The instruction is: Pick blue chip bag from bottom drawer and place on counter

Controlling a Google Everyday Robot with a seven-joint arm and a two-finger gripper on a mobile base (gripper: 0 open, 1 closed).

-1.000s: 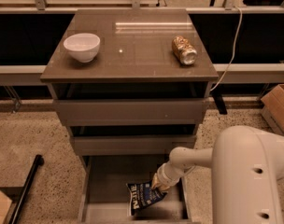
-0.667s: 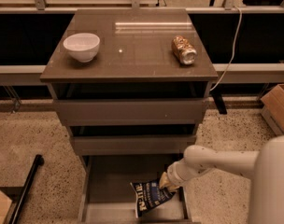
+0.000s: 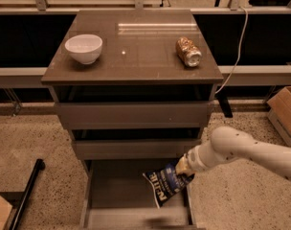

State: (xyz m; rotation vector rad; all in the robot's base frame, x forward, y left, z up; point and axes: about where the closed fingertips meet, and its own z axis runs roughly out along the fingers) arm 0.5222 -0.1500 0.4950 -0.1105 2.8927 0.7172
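Note:
The blue chip bag (image 3: 162, 185) hangs tilted from my gripper (image 3: 183, 169), lifted just above the right side of the open bottom drawer (image 3: 112, 190). The gripper is shut on the bag's upper right corner, and my white arm (image 3: 241, 150) reaches in from the right. The counter (image 3: 136, 51) is the glossy grey-brown top of the cabinet, well above the gripper.
A white bowl (image 3: 83, 48) stands on the counter's left and a gold-brown can (image 3: 188, 51) lies on its right. The two upper drawers (image 3: 133, 114) are slightly open. A cardboard box (image 3: 284, 111) stands at the right, a black bar (image 3: 26, 195) lies on the floor at the left.
The bag has come up off the drawer floor and moved right and up with the gripper. The arm has pulled back to the right.

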